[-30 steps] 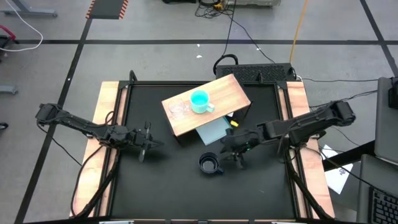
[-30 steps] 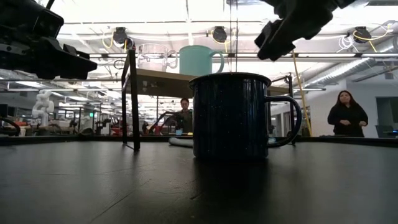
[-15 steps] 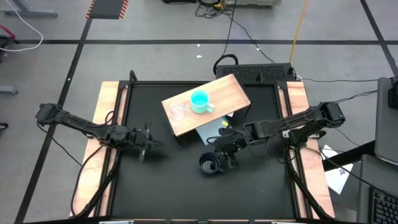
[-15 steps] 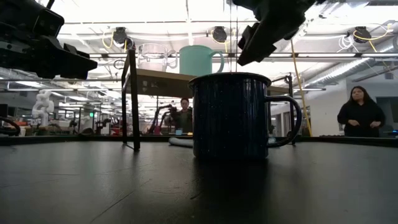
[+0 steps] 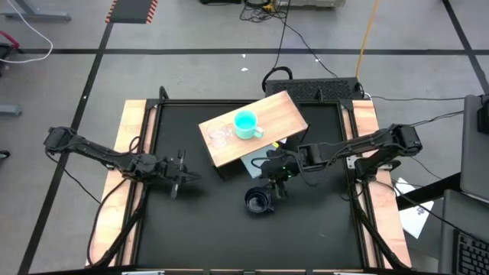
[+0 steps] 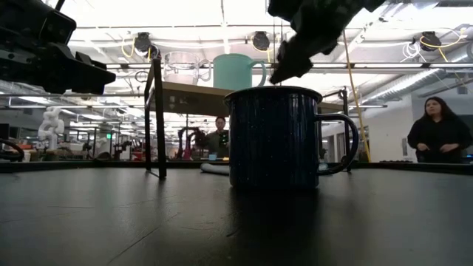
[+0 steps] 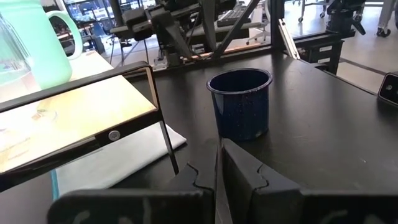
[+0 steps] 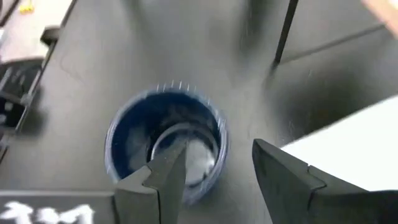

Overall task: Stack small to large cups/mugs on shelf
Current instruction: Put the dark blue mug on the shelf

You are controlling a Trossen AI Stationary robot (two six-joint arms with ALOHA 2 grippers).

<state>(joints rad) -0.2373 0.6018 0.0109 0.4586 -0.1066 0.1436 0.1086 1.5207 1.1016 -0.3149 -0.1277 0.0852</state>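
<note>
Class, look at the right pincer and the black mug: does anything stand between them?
Nothing visible does. The right pincer hangs open directly above the black mug, one finger over its mouth, one outside the rim.

Pale sheet (image 5: 262, 162) on the black table (image 5: 199, 221); person (image 6: 436, 131) beyond.

My top camera looks straight down, my low one sits on the table, and all four see the black mug (image 5: 259, 202).
</note>
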